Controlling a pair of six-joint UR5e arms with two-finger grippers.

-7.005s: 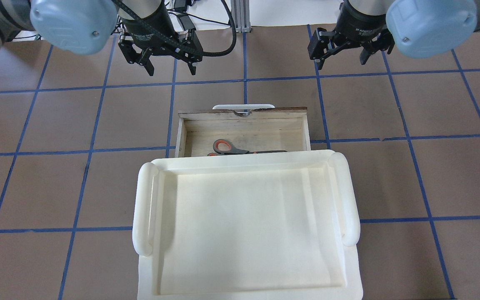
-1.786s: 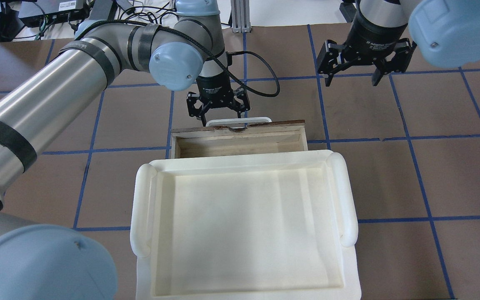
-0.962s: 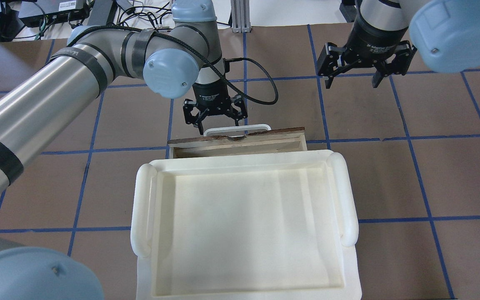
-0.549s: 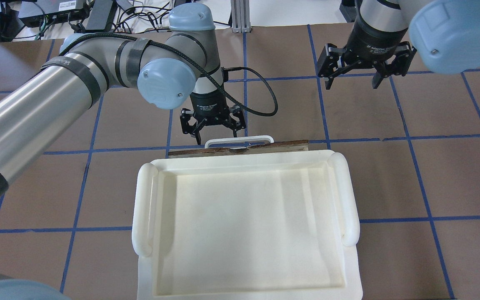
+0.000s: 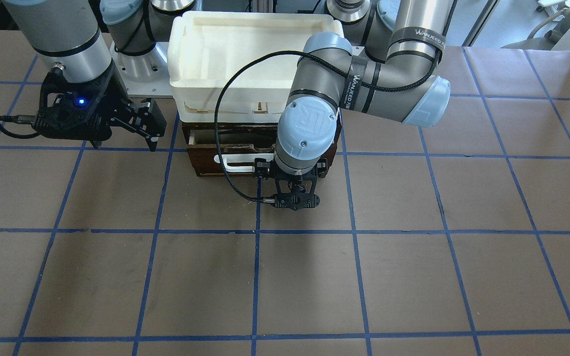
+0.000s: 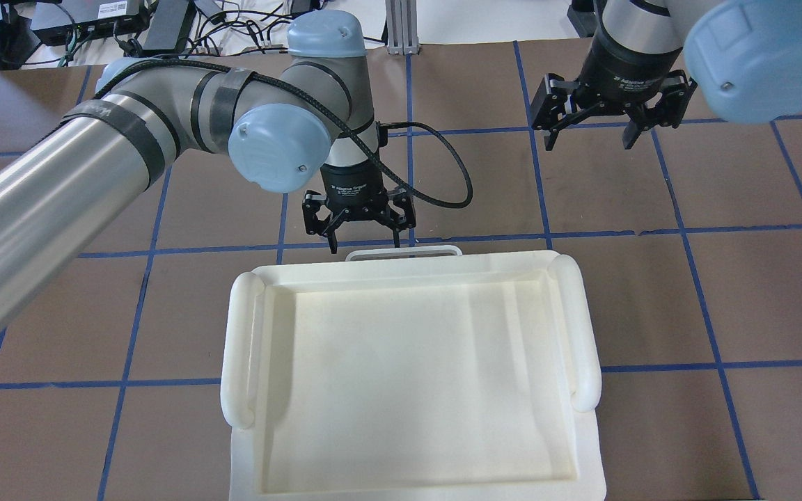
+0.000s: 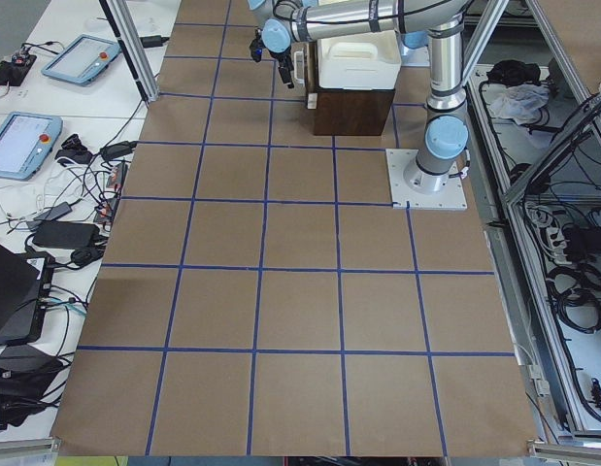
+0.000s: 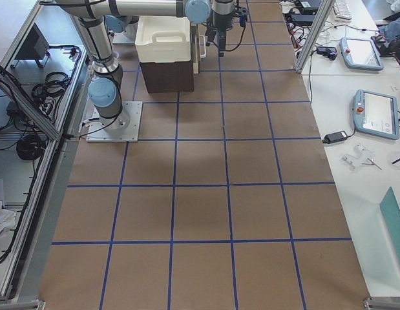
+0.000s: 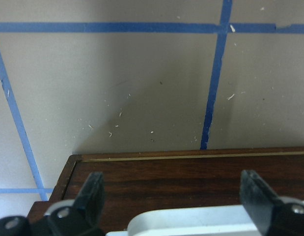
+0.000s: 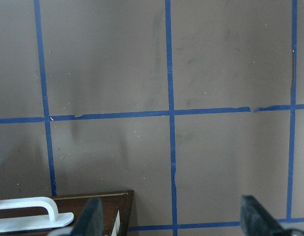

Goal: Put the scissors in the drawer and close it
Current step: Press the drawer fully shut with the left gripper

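The drawer [image 5: 206,165] has a dark brown front and a white bar handle [image 5: 235,163], and it is pushed almost fully in under the white tray. From overhead only its handle [image 6: 402,251] shows past the tray's far edge. The scissors are hidden. My left gripper [image 6: 365,240] is open and empty, right at the handle's far side. In the left wrist view its fingers [image 9: 93,194] stand past one end of the handle [image 9: 206,221] and at its middle, over the drawer front [image 9: 191,172]. My right gripper [image 6: 589,136] is open and empty, over bare table to the far right.
A white plastic tray [image 6: 241,348] sits on top of the drawer unit and hides its inside. The unit also shows in the side views [image 7: 353,97] [image 8: 167,74]. The brown table has a blue tape grid. The left arm's cable [image 6: 443,202] loops beside the wrist.
My left gripper came from the far side to the handle and moved toward the robot with it. The drawer slid from open, scissors inside, to almost fully under the tray. The right arm barely moved.
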